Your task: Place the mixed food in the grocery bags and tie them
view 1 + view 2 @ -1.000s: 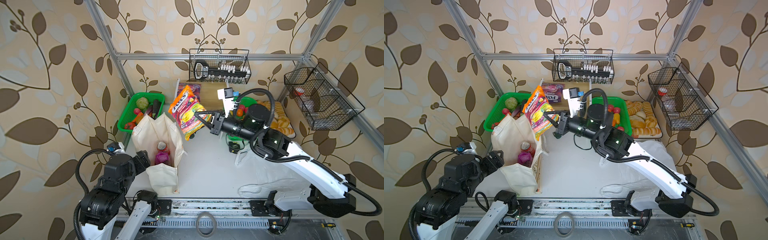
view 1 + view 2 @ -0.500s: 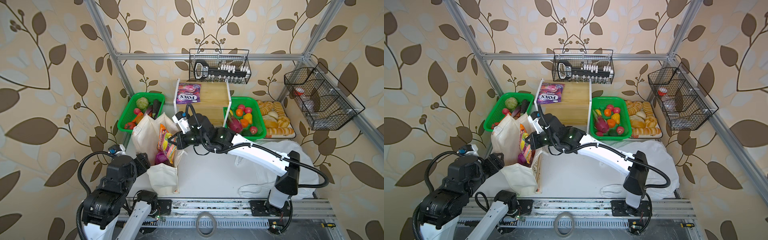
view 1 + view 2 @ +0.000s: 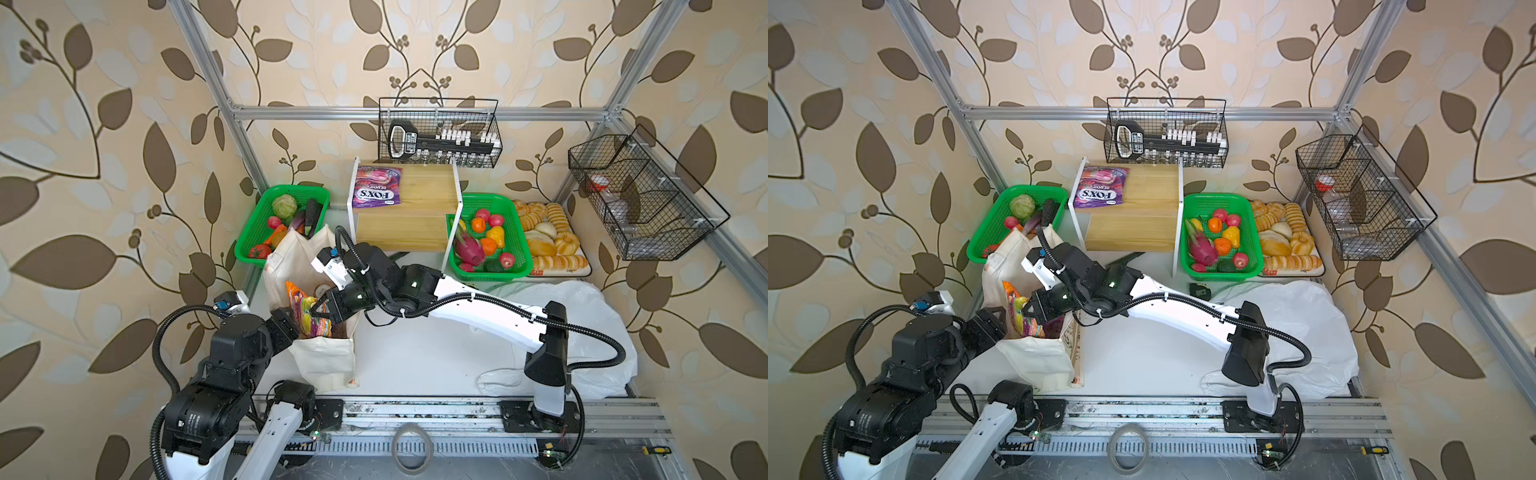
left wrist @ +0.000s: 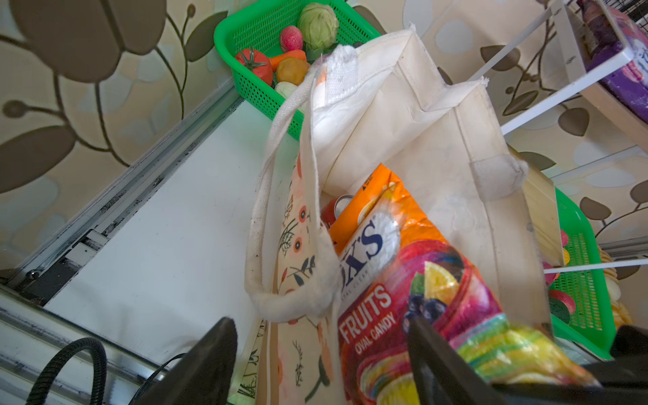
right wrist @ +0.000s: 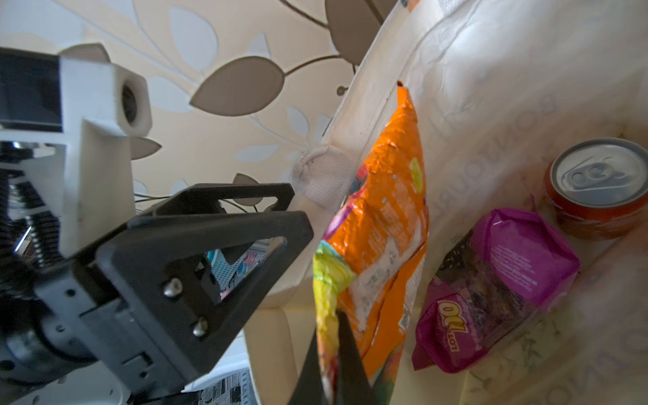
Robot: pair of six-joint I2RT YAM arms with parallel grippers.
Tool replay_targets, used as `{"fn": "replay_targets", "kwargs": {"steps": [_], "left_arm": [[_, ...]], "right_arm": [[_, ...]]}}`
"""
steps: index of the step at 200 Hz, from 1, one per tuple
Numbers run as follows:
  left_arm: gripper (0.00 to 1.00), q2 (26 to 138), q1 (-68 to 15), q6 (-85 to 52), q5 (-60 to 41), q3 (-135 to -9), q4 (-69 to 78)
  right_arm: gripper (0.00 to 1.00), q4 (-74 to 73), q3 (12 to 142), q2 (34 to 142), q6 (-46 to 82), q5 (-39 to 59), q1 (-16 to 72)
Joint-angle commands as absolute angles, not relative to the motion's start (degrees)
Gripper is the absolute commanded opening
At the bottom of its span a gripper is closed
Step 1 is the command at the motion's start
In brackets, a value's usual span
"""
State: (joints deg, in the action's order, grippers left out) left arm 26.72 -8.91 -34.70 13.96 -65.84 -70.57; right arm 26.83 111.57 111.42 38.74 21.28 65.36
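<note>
Nearest runs a metal rail (image 3: 415, 409) with a tape roll (image 3: 395, 448) before it; beyond lies the white surface (image 3: 415, 353), carrying a cream tote (image 3: 324, 365) on the left and a limp plastic bag (image 3: 594, 332) on the right. The left claw (image 4: 321, 326) stands apart astride the tote's near rim. The right claw (image 5: 332, 345), reached across, is clamped on the end of the orange packet (image 5: 382, 228), which hangs inside the tote's mouth above a can (image 5: 596, 186) and a purple packet (image 5: 498, 280). Behind stand a wooden shelf (image 3: 415, 224) bearing a berries packet (image 3: 376, 187), green baskets (image 3: 249, 232), a bread tray (image 3: 561, 272), then leaf-papered walls (image 3: 124, 124) in an aluminium frame (image 3: 415, 111) with wire baskets (image 3: 440, 118). A second ago the right claw held the orange packet aloft before the shelf; now it is down in the tote, while the left arm has barely shifted. Counted: two bags, two green baskets, two wire baskets, three goods in the tote, one on the shelf.
</note>
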Motion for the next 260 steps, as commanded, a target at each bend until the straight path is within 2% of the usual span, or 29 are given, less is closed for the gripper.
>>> {"fn": "replay_targets", "kwargs": {"steps": [1, 44, 74, 85, 96, 103, 134, 161, 179, 204, 229, 260], "left_arm": [[0.78, 26.87, -8.7, -34.51, 15.12, -67.76, -70.4], [0.78, 26.81, -8.7, -34.78, 14.94, -68.2, -70.4], [0.79, 27.48, -8.7, -34.93, 14.84, -69.03, -71.13], [0.8, 27.69, -8.7, -35.13, 15.03, -69.39, -71.36], [0.81, 27.69, -8.7, -35.24, 15.08, -69.6, -71.28], [0.82, 27.69, -8.7, -35.24, 14.99, -69.81, -71.11], [0.86, 29.53, -8.7, -35.03, 13.6, -71.14, -70.75], [0.9, 32.51, -8.7, -35.86, 13.35, -73.09, -71.35], [0.92, 34.01, -8.7, -36.21, 14.59, -73.39, -71.56], [0.96, 36.36, -8.7, -36.72, 17.75, -73.74, -72.92], [0.96, 37.49, -8.7, -36.84, 19.85, -72.92, -71.95], [0.94, 38.74, -8.7, -35.24, 21.35, -71.85, -70.14]], "right_arm": [[0.05, 27.85, 110.95, 110.59, 38.18, 22.76, 65.57], [0.06, 28.98, 112.31, 113.18, 37.13, 19.25, 65.49], [0.1, 28.7, 115.12, 115.76, 38.05, 22.88, 65.57], [0.17, 29.81, 116.22, 116.04, 37.84, 23.56, 65.57], [0.31, 31.36, 117.12, 115.2, 36.33, 22.23, 65.57], [0.37, 32.25, 117.18, 114.12, 35.31, 20.29, 65.65], [0.5, 32.97, 114.49, 106.03, 30.49, 11.28, 65.39], [0.53, 31.47, 108.98, 98.51, 30.26, 7.21, 62.99], [0.54, 27.3, 99.99, 92.35, 33.41, 5.39, 59.72], [0.56, 20.48, 88.2, 86.77, 40.81, 8.11, 54.22], [0.57, 18.85, 85.78, 87.08, 42.5, 12.44, 52.81], [0.57, 20.28, 89.84, 93.18, 42.59, 15.47, 54.52]]}}
